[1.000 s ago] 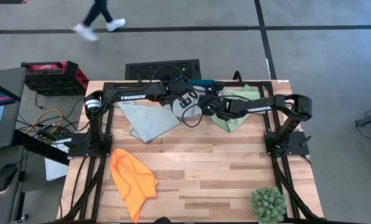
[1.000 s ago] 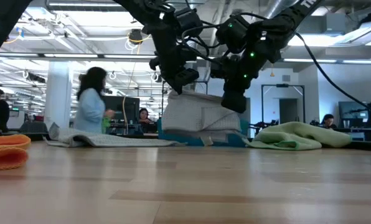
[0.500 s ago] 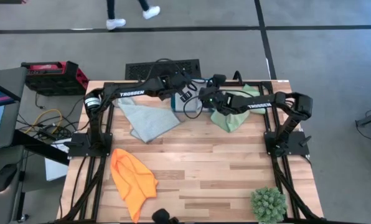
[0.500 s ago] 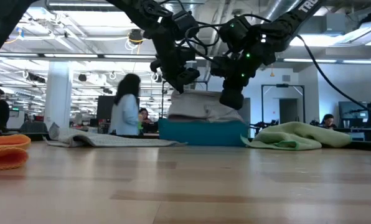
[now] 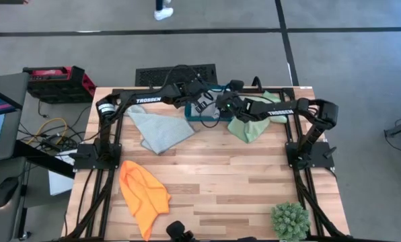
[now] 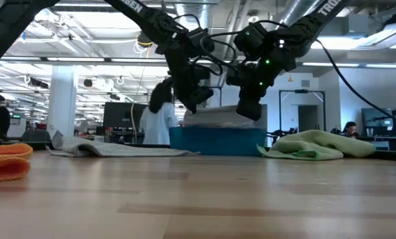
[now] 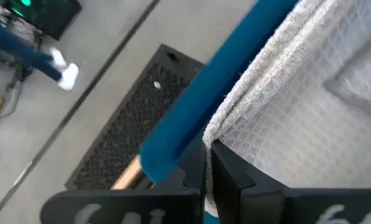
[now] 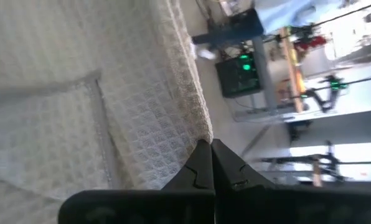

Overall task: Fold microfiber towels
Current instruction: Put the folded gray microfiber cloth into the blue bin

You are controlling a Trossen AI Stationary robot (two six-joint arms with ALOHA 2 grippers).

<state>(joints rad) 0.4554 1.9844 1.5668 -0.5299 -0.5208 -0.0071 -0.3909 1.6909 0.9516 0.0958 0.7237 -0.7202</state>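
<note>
Beyond the pale wooden plank surface (image 5: 241, 181) I see an open office with ceiling lights, and a person in a light top (image 6: 159, 119) stands past its far edge. On that far edge sits the rigid dark teal rectangular box (image 6: 214, 141), and the folded pale grey waffle-weave microfiber towel (image 6: 214, 117) lies on top of it. My left pincer (image 6: 197, 98) is at one end of that towel, fingers (image 7: 229, 168) drawn together on its hem; my right pincer (image 6: 249, 106) grips the opposite end, its fingers (image 8: 226, 165) also nearly closed on the fabric edge.

A second pale blue-grey cloth (image 5: 157, 129) lies spread flat, just beside the box on the left arm's side. The light green towel (image 5: 251, 121) is bunched under the right arm, near the box. The bright orange towel (image 5: 143, 193) lies crumpled toward the near left of the surface, well apart from the others. The spiky green plant ball (image 5: 290, 220) sits at the near right corner.
</note>
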